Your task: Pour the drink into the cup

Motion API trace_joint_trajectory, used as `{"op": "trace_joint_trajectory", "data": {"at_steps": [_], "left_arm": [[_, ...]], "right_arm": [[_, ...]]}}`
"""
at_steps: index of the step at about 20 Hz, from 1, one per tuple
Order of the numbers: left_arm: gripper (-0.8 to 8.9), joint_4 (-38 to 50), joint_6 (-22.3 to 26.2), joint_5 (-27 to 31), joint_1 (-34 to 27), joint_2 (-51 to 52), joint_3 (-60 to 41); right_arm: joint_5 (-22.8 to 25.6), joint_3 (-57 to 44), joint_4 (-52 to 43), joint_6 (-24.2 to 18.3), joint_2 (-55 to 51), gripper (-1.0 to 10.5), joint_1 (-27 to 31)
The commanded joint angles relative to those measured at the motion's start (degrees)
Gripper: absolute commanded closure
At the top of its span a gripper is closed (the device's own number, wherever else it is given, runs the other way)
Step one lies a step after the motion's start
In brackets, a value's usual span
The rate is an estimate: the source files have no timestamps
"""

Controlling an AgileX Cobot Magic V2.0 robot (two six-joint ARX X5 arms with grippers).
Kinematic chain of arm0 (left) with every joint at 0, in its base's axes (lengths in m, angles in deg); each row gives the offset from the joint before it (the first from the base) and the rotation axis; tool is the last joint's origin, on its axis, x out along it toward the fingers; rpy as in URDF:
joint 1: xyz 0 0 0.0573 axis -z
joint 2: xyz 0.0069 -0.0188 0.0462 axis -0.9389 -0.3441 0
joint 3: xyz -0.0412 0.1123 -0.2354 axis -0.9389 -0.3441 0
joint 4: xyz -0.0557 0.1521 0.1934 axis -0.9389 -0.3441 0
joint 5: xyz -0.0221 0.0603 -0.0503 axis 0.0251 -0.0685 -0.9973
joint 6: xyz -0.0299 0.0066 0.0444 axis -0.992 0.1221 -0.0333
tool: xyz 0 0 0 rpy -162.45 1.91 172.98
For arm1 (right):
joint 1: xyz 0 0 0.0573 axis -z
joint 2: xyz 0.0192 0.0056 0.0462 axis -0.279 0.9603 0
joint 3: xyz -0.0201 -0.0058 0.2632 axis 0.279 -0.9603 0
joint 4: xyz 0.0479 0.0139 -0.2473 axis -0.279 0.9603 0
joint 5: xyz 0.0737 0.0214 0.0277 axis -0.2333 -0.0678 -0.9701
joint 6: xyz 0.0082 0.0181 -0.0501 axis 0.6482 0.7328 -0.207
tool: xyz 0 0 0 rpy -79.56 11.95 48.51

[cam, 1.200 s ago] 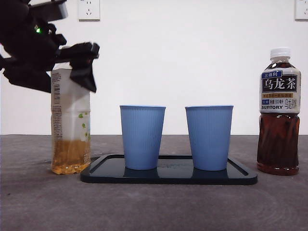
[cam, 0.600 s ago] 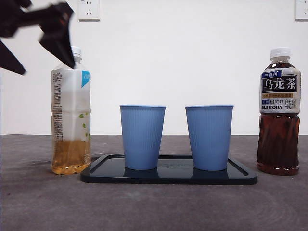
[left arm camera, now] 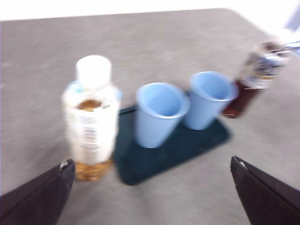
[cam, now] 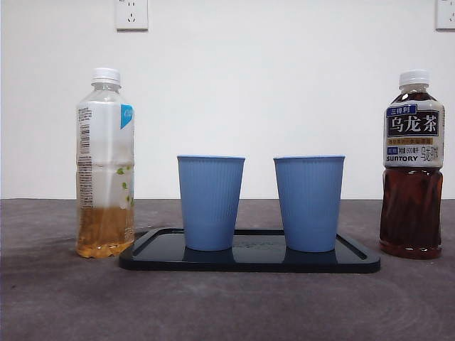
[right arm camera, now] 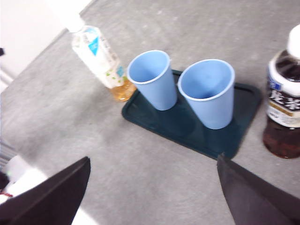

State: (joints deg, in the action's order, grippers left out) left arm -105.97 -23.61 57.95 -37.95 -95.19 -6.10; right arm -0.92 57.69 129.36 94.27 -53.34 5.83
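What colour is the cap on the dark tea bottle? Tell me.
White. The cap on the dark tea bottle shows best in the front view.

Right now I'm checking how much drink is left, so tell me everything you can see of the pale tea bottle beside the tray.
The pale tea bottle is clear plastic with a white screw cap, closed, and a whitish label printed with small text, a blue corner patch and green leaf marks. It stands upright on the grey table, just off the black tray on the side away from the dark tea bottle. Amber liquid fills only about the bottom quarter. Nothing grips it; only the table touches it.
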Motion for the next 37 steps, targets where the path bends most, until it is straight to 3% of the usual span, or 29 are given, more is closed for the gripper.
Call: {"op": "trace_joint_trajectory", "data": {"at_steps": [1, 5, 6, 7, 8, 9, 25, 28, 33, 37], "left_arm": [[2.83, -2.25, 0.48, -2.49, 0.42, 0.52, 3.32], [2.87, -2.80, 0.48, -2.54, 0.39, 1.07, 4.50], [3.36, -2.80, 0.48, -2.54, 0.39, 1.07, 4.50], [4.98, -2.80, 0.48, -2.54, 0.39, 1.05, 4.50], [7.43, -2.78, 0.55, -2.54, 0.39, 0.92, 4.50], [7.88, -2.64, 0.50, -2.51, 0.39, 0.66, 4.50], [7.93, -2.69, -0.15, -2.49, -1.16, 1.11, 3.52], [7.93, -0.07, 4.00, -2.51, -8.83, 5.18, -2.43], [7.93, 18.99, 5.86, -1.88, -27.08, 19.91, -28.28], [7.93, 26.40, 5.60, 0.44, -31.76, 27.96, -40.70]], "right_arm": [[-0.63, 0.61, -0.46, -0.90, 0.33, 5.2, -0.04], [-0.61, 0.63, -0.44, -0.83, 0.33, 5.2, -0.04], [-0.63, 0.63, -0.44, -0.61, 0.33, 5.2, -0.04], [-0.63, 0.63, -0.37, -0.39, 0.33, 5.2, -0.04], [-0.61, 0.63, -0.37, -0.39, 0.33, 6.7, -0.04], [-0.59, 0.63, -0.39, -0.39, 0.33, 9.1, -0.04], [-0.57, 0.63, -1.33, -0.42, 0.33, 9.3, 0.00], [-0.55, 0.63, -1.36, -0.42, 0.33, 9.3, 0.00], [-0.55, 0.63, -1.36, -0.42, 0.33, 9.3, 0.00], [-0.57, 0.63, -1.36, -0.42, 0.33, 9.3, 0.00]]}}
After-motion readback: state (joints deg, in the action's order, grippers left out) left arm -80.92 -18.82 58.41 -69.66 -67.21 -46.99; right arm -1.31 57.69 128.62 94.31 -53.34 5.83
